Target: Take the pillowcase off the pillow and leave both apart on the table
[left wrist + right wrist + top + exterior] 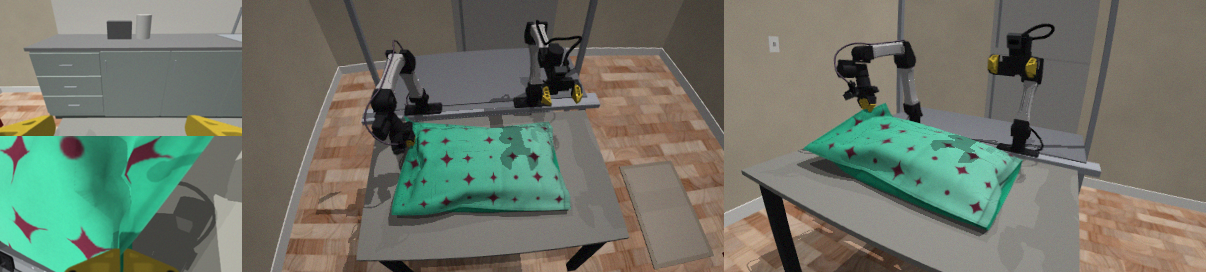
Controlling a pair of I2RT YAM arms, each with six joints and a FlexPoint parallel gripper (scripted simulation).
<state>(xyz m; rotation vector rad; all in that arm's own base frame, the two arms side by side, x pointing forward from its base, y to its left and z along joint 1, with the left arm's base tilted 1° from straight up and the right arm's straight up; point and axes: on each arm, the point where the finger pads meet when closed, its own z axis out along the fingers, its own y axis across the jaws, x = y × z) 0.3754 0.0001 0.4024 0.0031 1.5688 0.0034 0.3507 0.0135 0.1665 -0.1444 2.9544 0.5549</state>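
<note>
Nearest, along the front edge of the grey rectangular table (492, 245) (1049, 225) (121, 130) (173, 206), a bare strip. Behind it, across the middle: the green fabric pillowcase with dark red stars and dots (482, 165) (924, 165) (45, 190), bulging; pillow itself hidden from view. Farther back, near the rear corner on the right arm's side: the black right gripper with yellow fingers (410, 142) (868, 106), clenched on a raised pillowcase corner. Beyond, above the table's rear edge, towards the other rear corner: the black left gripper with yellow fingers (562, 93) (1012, 66), jaws released, spread wide, well apart from the fabric. Along the rear edge: the long grey metal rail (482, 111) (1064, 162).
</note>
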